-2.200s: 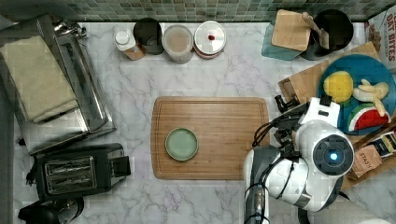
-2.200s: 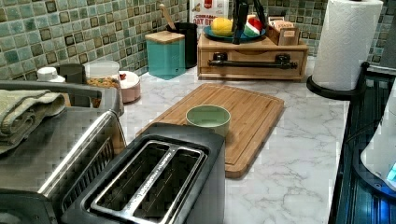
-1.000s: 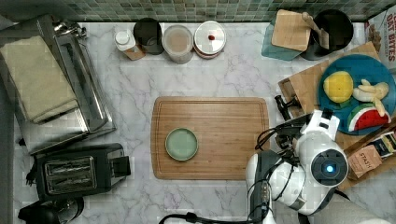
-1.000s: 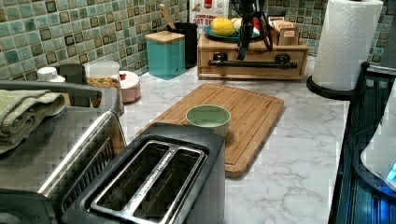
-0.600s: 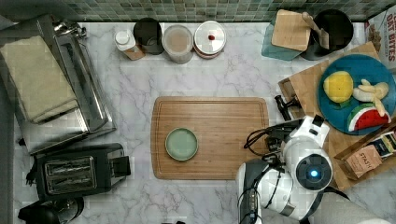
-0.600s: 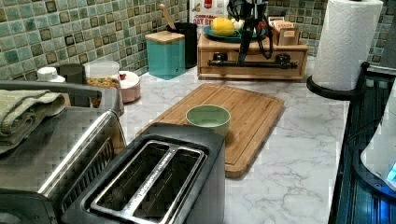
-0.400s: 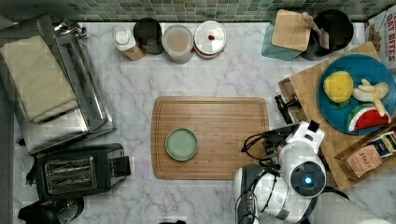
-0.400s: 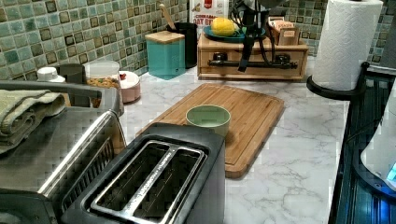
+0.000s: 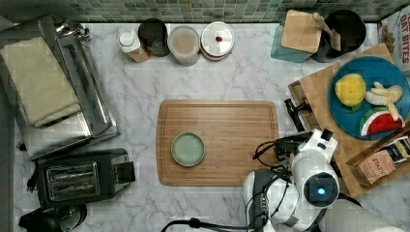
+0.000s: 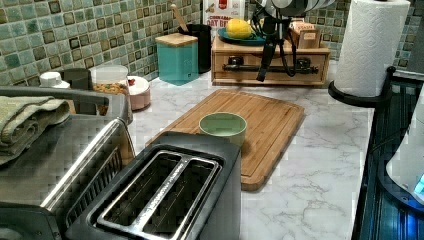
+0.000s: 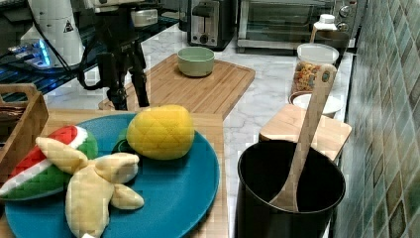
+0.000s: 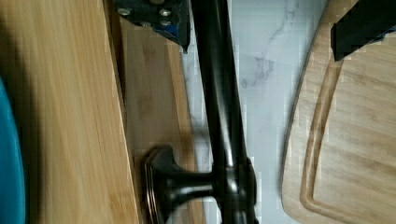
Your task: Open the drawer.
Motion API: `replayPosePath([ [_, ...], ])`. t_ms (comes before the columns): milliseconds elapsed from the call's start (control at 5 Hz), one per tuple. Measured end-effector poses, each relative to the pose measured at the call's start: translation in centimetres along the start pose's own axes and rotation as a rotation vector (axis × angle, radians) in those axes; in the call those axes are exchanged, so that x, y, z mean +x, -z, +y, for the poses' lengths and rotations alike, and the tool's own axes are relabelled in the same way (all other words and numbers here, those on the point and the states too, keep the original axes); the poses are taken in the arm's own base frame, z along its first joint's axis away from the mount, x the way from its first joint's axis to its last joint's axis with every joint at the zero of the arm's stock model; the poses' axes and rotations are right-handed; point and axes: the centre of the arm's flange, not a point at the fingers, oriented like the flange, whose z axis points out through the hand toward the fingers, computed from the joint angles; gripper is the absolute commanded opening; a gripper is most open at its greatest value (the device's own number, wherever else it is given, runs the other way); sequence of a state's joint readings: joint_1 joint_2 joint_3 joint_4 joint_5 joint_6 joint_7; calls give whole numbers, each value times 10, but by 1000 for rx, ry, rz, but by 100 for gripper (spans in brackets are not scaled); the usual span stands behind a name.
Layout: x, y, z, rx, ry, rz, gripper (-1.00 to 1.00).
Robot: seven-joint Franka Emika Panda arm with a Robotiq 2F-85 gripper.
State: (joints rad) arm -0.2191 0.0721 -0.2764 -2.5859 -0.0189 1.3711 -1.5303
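Drawer (image 12: 154, 93): light wood, matt, w/ glossy black metal bar handle (image 12: 219, 93). Cutting board (image 9: 220, 140): pale wood, smooth. Counter (image 9: 145, 92): polished marble-look. Toaster (image 10: 165, 195): brushed metal slots, black body. Plate (image 11: 168, 193): glossy blue.

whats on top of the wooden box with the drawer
A blue plate of toy fruit and a tea box sit on the wooden box. The drawer looks closed, its inside hidden.

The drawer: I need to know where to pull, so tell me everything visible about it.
The drawer is a shallow light-wood front in a box under the blue plate, shut or nearly so. A long black bar handle runs along its front on round posts. The hand hangs at the bar, fingers either side.
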Motion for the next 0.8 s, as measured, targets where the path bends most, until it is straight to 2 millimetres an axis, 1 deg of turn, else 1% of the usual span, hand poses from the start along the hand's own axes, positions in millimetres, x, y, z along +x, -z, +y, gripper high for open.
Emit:
replayPosePath([
  [200,-11,-15,4,20,-14,-27,100],
  [400,-11,-27,4,32,-1,-46,100],
  [600,-8,-28,6,44,8,-60,100],
  [800,-8,-27,10,75,76,-82,100],
])
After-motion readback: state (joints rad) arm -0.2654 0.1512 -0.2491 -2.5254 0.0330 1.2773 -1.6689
